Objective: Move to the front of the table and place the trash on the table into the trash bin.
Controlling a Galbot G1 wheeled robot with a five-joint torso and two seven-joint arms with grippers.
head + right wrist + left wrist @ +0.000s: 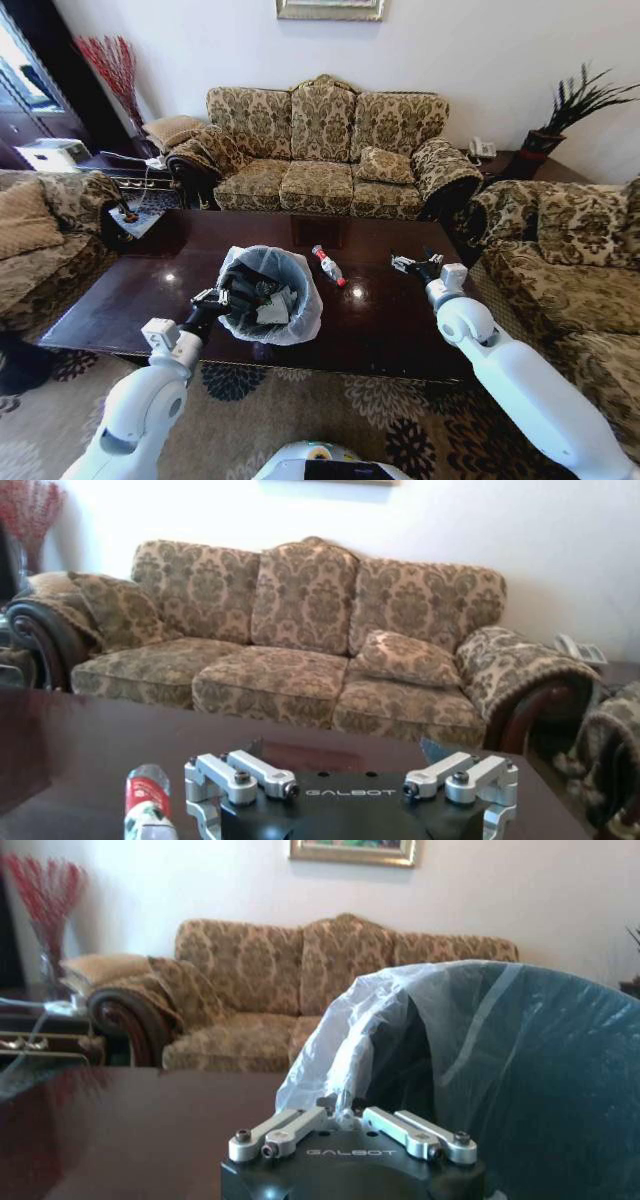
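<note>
At frame centre, the left gripper (222, 297) pinches the trash bin (272, 294) liner; the right gripper (408, 263) hangs spread. A tug could tip it onto the tabletop (150, 290), toward the bottle (329, 266).

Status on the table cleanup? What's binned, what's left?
Mostly done: the trash bin stands on the table with scraps inside. In hand: the trash bin liner. The left gripper is at the bin's rim, jaws closed; the right gripper hovers with jaws open. Left: the bottle lying beside the bin.
</note>
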